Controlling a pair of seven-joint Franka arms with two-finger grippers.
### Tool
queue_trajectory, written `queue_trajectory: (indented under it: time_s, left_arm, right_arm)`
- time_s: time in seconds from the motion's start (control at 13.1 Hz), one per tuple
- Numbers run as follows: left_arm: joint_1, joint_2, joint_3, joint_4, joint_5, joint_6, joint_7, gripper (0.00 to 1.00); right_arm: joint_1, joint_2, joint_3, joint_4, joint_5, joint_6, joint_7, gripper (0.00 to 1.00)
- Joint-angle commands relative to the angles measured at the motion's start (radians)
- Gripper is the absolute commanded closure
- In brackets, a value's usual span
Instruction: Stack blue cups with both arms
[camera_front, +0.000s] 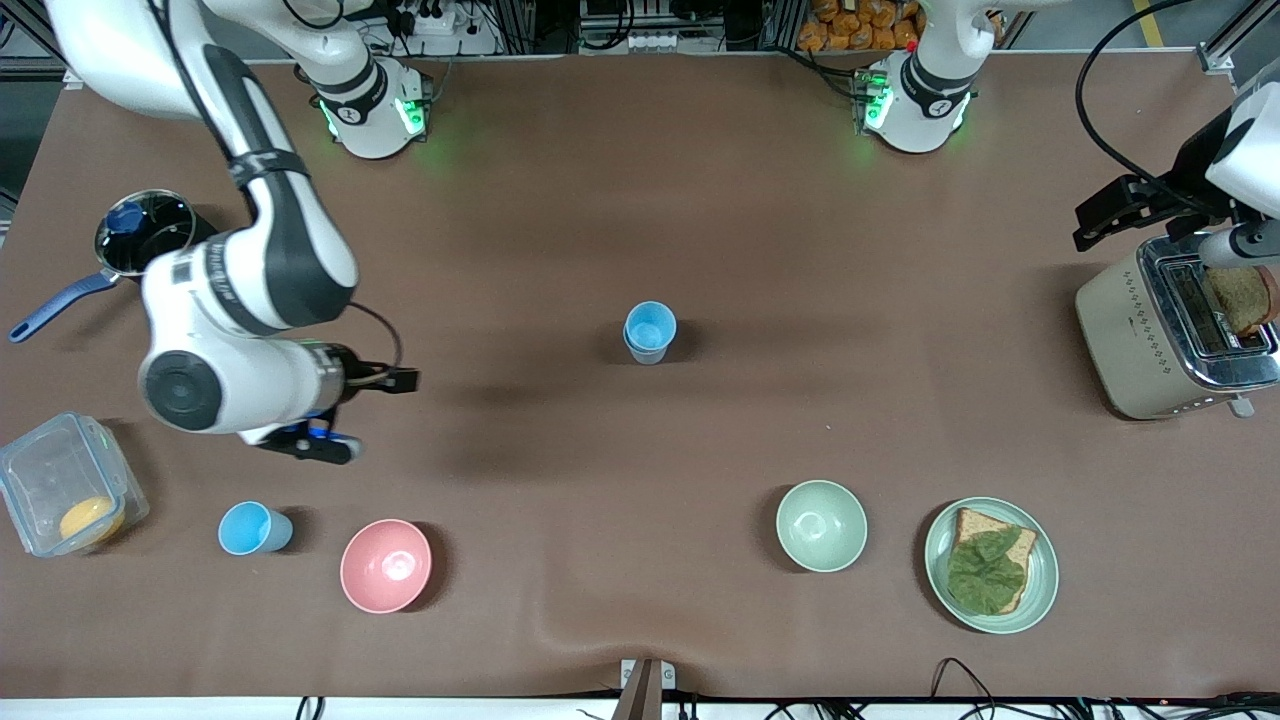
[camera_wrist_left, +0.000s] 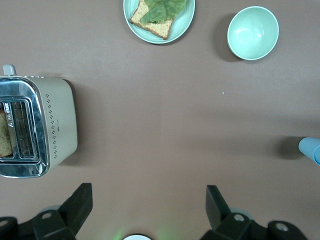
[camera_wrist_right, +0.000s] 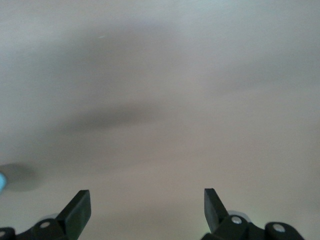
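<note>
R gripper (camera_wrist_right: 144, 212) wide open, empty, over bare table near sky-blue cup (camera_front: 254, 528) by pink bowl (camera_front: 386, 565). Stacked blue cups (camera_front: 649, 331) mid-table. L gripper (camera_wrist_left: 148, 210) wide open, empty, waiting above toaster (camera_front: 1170, 333).

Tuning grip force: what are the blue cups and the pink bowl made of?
Blue cups at the table's middle and the lone blue cup: likely plastic, uniform matte colour, thin rims. Pink bowl: glossier, highlights inside; plastic or glazed ceramic, can't tell.

Arms: we see glossy white shells, black bands, black cables.
Bases: green-lit.
Fingers (camera_wrist_left: 80, 202): matte black, silver screws.
</note>
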Motion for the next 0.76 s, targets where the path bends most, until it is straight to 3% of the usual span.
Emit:
queue_trajectory:
  time_s: [0.0, 0.23, 0.38, 0.53, 0.69]
  left_arm:
    - [-0.005, -0.013, -0.005, -0.017, -0.02, -0.012, -0.018, 0.0]
    - [-0.005, -0.013, -0.016, -0.026, -0.021, -0.012, -0.02, 0.0]
    - [-0.001, -0.032, -0.016, -0.047, -0.021, -0.009, -0.02, 0.0]
    - [-0.004, -0.033, -0.017, -0.047, -0.021, -0.008, -0.02, 0.0]
    - [-0.002, -0.032, -0.017, -0.046, -0.02, 0.001, -0.018, 0.0]
  right_arm:
    - [-0.046, -0.162, 0.02, -0.185, -0.044, 0.113, -0.033, 0.0]
    - [-0.101, -0.293, -0.009, -0.305, -0.046, 0.216, -0.255, 0.0]
    - [-0.103, -0.348, -0.079, -0.296, -0.039, 0.151, -0.41, 0.0]
    - [-0.062, -0.397, -0.151, -0.285, -0.023, 0.101, -0.44, 0.0]
    - [-0.041, -0.426, -0.162, -0.252, -0.016, 0.088, -0.455, 0.0]
